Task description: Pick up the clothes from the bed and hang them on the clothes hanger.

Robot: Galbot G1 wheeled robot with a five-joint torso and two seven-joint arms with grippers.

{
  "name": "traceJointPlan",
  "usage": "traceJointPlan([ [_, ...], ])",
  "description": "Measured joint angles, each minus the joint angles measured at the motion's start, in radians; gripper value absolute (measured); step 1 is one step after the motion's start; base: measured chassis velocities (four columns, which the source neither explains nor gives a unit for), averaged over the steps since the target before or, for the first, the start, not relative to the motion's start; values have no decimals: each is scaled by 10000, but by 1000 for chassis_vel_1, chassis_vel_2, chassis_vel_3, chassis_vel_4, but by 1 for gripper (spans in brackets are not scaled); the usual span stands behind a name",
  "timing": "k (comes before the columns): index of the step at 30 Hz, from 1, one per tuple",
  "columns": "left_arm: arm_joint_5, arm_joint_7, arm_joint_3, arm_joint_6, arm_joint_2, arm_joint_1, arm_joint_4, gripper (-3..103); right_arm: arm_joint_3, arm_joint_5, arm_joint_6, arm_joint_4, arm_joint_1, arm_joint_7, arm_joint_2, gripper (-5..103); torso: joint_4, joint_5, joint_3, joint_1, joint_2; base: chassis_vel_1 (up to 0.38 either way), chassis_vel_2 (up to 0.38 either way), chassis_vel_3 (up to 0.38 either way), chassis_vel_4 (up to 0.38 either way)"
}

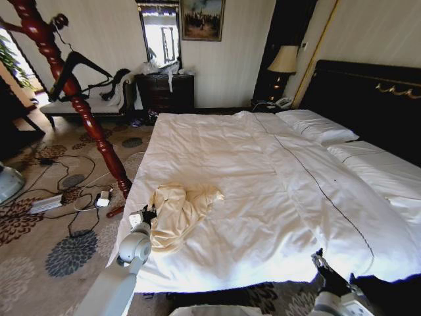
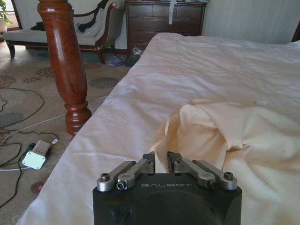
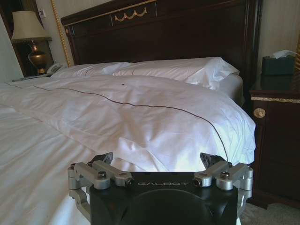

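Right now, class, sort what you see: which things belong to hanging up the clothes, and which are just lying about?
Belong to the job:
the clothes
the bed
the clothes hanger
left pincer, shut on the clothes' edge
right pincer, open at the bed's near side, towards the headboard

Just lying about:
lamp
telephone
floor cables
tissue box

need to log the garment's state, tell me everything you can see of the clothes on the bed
The clothes are one pale cream-yellow garment of thin, soft-looking fabric, wrinkled and bunched in a loose heap, not spread flat. It lies on the white sheet of the bed, near the corner by the red wooden post. A fold stands up at its near edge, and the left gripper has its fingers closed on that edge. Nothing else touches it.
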Motion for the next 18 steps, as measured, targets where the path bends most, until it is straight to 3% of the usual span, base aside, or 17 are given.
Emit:
traceJointPlan([
  [2, 0, -24, -6, -1, 0, 13, -33, 14, 5, -1, 5, 0, -8, -1, -2, 100, 0, 0, 0, 0, 0, 0, 0, 0, 0],
  [5, -5, -58, -47, -10, 33, 43, -144, 2, 23, -4, 25, 0, -16, -1, -9, 100, 0, 0, 0, 0, 0, 0, 0, 0, 0],
  [12, -473, 192, -261, -565, 273, -238, -473, 0, 47, 3, 78, -1, 15, -11, -47, 100, 0, -1, 0, 0, 0, 0, 0, 0, 0],
  [16, -859, 1281, -559, -1630, 1027, -1461, -571, 0, 326, 130, 226, 68, 18, -164, -390, 100, -3, -2, 0, 0, 0, 0, 0, 0, 0],
  [18, -966, 1512, -670, -1831, 1240, -1797, -578, 0, 421, 188, 262, 116, 15, -226, -502, 100, -5, -1, 0, 1, 0, 0, 0, 0, 0],
])
